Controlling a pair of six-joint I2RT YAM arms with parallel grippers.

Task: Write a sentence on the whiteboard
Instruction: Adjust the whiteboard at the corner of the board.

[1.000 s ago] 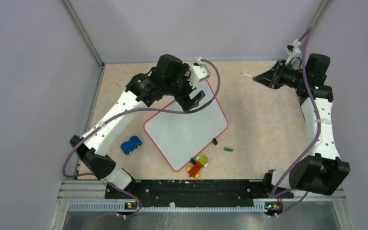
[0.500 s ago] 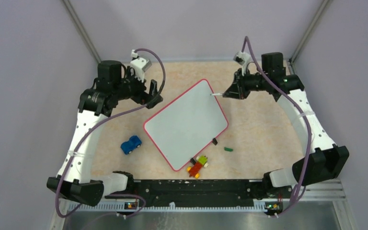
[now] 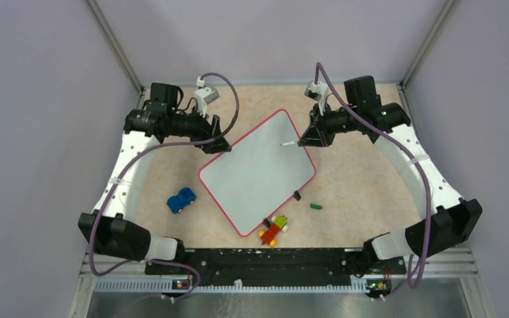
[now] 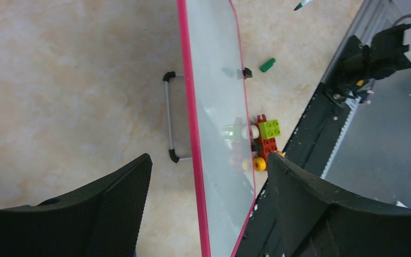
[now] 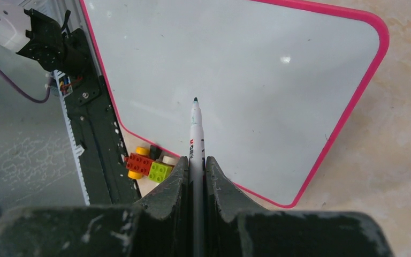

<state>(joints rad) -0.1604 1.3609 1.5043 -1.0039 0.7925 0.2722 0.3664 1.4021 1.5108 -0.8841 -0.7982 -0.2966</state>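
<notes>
The whiteboard (image 3: 258,175), white with a red-pink rim, lies askew mid-table, and its surface is blank: no sentence shows on it. My left gripper (image 3: 217,140) is at the board's far left edge. In the left wrist view it (image 4: 208,214) stands open, one finger on each side of the pink rim (image 4: 192,118), the left finger (image 4: 96,209) apart from it. My right gripper (image 3: 310,134) is shut on a white marker (image 5: 195,136). The marker's green tip (image 5: 195,100) points at the board (image 5: 257,64) near its far right part; whether it touches cannot be told.
A blue toy car (image 3: 181,199) sits left of the board. A red, green and yellow brick toy (image 3: 274,230) lies at its near corner, and a green marker cap (image 3: 315,207) and a small black piece (image 3: 297,195) lie to its right. A metal stand (image 4: 167,118) juts from under the board.
The left arm swung off the board's far corner, out to the left, then came in on the far left edge. The right arm carried the marker leftward until its tip stood over the board.
</notes>
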